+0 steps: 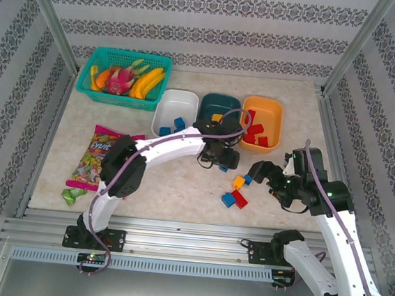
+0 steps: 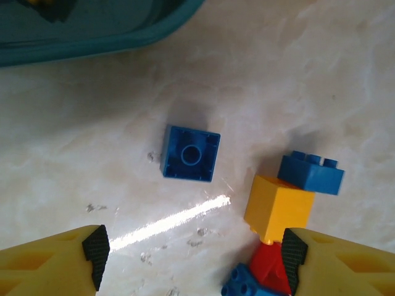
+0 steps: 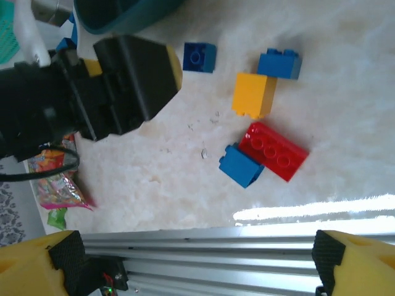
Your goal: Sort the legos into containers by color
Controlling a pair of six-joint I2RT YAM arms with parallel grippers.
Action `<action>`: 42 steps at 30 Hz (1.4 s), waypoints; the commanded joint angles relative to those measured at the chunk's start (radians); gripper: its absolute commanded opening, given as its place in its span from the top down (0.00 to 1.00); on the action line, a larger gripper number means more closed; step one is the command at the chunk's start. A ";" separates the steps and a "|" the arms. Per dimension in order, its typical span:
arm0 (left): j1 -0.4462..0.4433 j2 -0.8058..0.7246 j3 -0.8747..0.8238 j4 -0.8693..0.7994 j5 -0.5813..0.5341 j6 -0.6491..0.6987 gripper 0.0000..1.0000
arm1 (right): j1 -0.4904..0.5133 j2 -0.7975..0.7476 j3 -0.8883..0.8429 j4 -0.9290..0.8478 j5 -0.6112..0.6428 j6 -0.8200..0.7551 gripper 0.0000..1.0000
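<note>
Five legos (image 1: 238, 183) are seen loose on the counter (image 1: 166, 187). A single blue brick (image 2: 191, 154) is laid studs down near the teal dish (image 1: 219, 102). A little apart from it a cluster is formed: a yellow brick (image 2: 278, 206) is touched by a second blue brick (image 2: 310, 172), and a red brick (image 3: 273, 151) and a third blue brick (image 3: 241, 165) are set against each other just beside them. Blue bricks are held in the white dish (image 1: 178, 94), a yellow one in the teal dish, and red ones in the orange dish (image 1: 274, 117). The left arm is stretched diagonally across the counter with its wrist bent down. The left tool (image 2: 195, 259) is pointed at the single blue brick, which lies just ahead of the fingertips; the jaws are spread wide with nothing between them. The right arm is folded at the elbow and turned inward. The right tool (image 3: 197, 265) is poised just to the right of the cluster, opened wide and empty.
</note>
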 commanded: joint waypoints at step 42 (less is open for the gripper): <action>0.050 -0.077 0.067 -0.203 -0.144 0.019 0.71 | 0.020 0.002 0.015 0.197 -0.161 -0.015 0.12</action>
